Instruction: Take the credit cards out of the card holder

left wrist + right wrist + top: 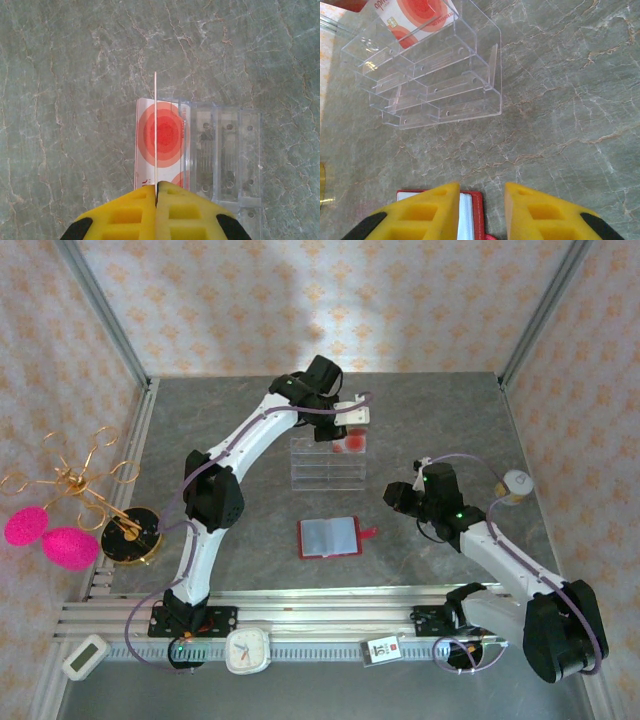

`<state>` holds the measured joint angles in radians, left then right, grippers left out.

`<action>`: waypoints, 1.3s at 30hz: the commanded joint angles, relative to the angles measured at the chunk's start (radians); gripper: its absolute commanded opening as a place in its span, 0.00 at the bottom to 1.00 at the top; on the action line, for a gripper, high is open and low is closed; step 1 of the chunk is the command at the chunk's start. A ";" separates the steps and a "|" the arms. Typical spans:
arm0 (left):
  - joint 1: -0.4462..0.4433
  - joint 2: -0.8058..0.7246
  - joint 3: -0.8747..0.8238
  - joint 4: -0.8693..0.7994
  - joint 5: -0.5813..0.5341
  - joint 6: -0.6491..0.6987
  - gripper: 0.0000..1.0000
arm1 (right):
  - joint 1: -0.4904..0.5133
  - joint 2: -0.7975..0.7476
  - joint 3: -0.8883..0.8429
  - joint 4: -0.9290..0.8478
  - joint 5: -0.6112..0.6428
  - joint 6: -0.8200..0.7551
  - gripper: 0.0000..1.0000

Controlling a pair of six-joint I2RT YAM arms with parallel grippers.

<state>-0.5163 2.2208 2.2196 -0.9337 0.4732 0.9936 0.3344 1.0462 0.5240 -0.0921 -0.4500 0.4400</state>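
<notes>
Left pincer [156, 192] pinches a thin pale card [155, 125] edge-on above my clear acrylic stepped rack [227, 150], where one red-circled card [170, 135] already sits. Right pincer [481, 207] hovers spread, empty, over the open red wallet [330, 537]; whether it holds more cards, I cannot tell.

Both arms, the left arm [240, 440] and the right arm [505, 555], are slim white links joined by bulky black housings [215, 498]. Thin lilac cables [465, 457] loop alongside them, and small green lights [459, 512] glow. The left gripper [156, 189] and right gripper [482, 192] carry yellow fingers [432, 210] with rectangular recesses and black outer corners.
</notes>
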 commanded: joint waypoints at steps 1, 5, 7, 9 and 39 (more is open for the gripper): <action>0.004 0.028 -0.015 0.028 -0.001 -0.005 0.00 | -0.007 0.003 0.038 0.022 0.025 -0.018 0.29; 0.004 0.031 -0.030 0.034 -0.004 -0.004 0.00 | -0.008 0.006 0.039 0.024 0.021 -0.020 0.29; 0.004 0.031 -0.035 0.034 -0.006 -0.001 0.00 | -0.009 0.009 0.041 0.023 0.022 -0.020 0.28; 0.003 0.033 -0.038 0.030 -0.014 -0.001 0.00 | -0.009 0.011 0.041 0.026 0.019 -0.020 0.28; 0.003 0.020 -0.067 0.082 -0.038 -0.048 0.23 | -0.016 0.017 0.039 0.038 0.002 -0.024 0.28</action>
<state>-0.5163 2.2326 2.1643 -0.8894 0.4561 0.9672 0.3260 1.0698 0.5388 -0.0742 -0.4458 0.4324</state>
